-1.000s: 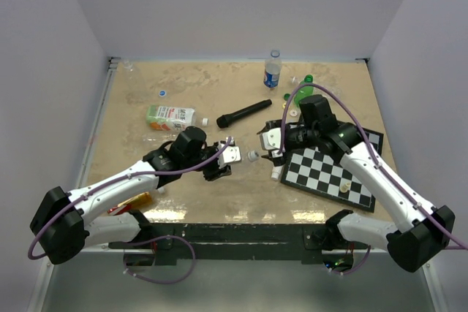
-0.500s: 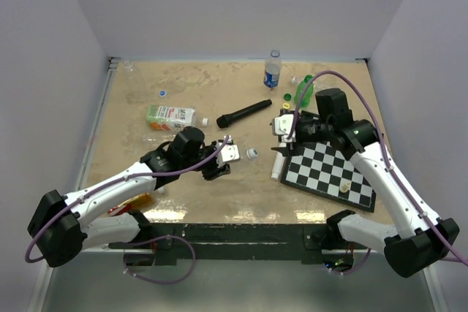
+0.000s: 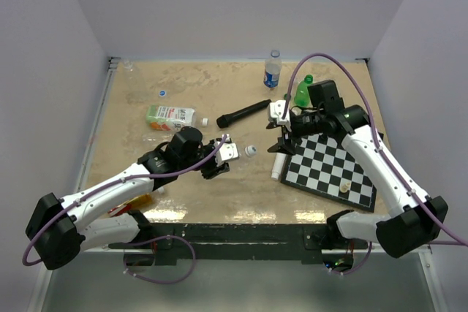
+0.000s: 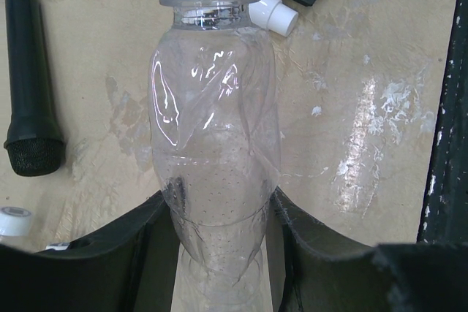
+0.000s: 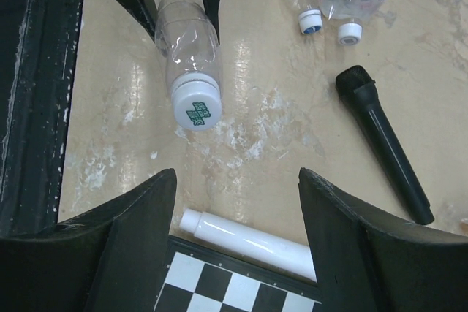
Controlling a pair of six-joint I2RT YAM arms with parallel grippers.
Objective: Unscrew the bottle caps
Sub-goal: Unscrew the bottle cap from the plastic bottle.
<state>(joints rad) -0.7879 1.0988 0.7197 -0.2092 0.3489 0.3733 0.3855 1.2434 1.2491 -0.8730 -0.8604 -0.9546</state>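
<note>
Left jaws pinch clear bottle [image 4: 216, 144] round its body; white cap [image 5: 197, 105] pokes out past their tips. Right jaws spread wide, empty, cap ahead, not between them. We line up straight, slide over cap, squeeze, twist. We hold bottle tight.

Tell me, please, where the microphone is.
In the top view, the black microphone lies mid-table, left of the right gripper, nearer than the upright bottle.

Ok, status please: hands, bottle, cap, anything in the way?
Left hand shut on clear bottle. Right hand open, empty. White cap on the neck. Nothing between right hand and cap.
</note>
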